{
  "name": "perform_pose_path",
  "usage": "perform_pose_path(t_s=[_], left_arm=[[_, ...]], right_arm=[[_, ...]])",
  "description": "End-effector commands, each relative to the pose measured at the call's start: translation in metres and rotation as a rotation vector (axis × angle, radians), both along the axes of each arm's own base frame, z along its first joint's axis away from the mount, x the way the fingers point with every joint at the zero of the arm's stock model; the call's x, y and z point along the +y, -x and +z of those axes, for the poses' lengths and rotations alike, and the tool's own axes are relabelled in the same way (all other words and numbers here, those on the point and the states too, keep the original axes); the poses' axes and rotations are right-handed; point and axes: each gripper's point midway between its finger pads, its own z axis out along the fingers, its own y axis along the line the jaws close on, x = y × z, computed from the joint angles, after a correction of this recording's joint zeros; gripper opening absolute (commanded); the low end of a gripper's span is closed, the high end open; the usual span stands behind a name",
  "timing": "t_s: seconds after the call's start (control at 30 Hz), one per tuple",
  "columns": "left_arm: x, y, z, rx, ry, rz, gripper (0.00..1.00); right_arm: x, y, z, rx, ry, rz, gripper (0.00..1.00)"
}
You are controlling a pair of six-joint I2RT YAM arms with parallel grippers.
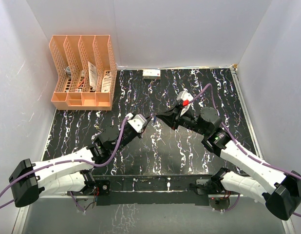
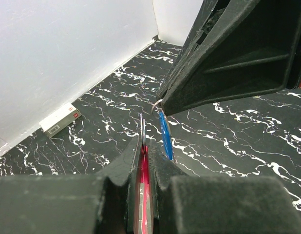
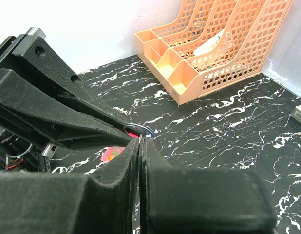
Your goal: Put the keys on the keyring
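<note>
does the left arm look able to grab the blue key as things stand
Probably not: the left gripper is shut on the red strap, though the blue key hangs right beside it.

Left arm point(image 1: 67, 168) and right arm point(image 1: 243, 158) are both reaching inward, tips meeting nose to nose at centre. Left gripper point(image 2: 144, 146) is pinching, jaws nearly together. Right gripper point(image 3: 139, 142) is clamping fully closed.

The surface point(image 1: 165, 151) is black with white marbled veins (some faintly violet). The file organizer point(image 1: 75, 100) is peach-orange, its walls a lattice of holes. The keyring strap point(image 2: 142, 190) is red-pink, the key point(image 2: 164, 134) bright blue, the cable point(image 1: 122, 132) purple, the small box point(image 2: 60, 121) white with a red label.
</note>
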Motion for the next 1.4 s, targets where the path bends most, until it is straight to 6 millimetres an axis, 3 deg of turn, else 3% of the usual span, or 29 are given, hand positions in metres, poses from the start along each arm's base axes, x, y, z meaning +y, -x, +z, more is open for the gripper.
perform_pose_path(t_s=[0.0, 0.9, 1.37], left_arm=[[-0.0041, -0.0004, 0.029, -0.026, 0.063, -0.016, 0.0], [-0.011, 0.0002, 0.0221, -0.009, 0.043, -0.039, 0.0], [-0.0057, 0.0026, 0.0297, -0.025, 0.063, -0.035, 0.0]], right_arm=[[-0.0007, 0.0049, 0.037, -0.085, -0.071, 0.008, 0.0], [-0.0008, 0.0045, 0.0385, -0.082, -0.082, 0.004, 0.0], [-0.0015, 0.0036, 0.0352, -0.074, -0.078, -0.003, 0.0]])
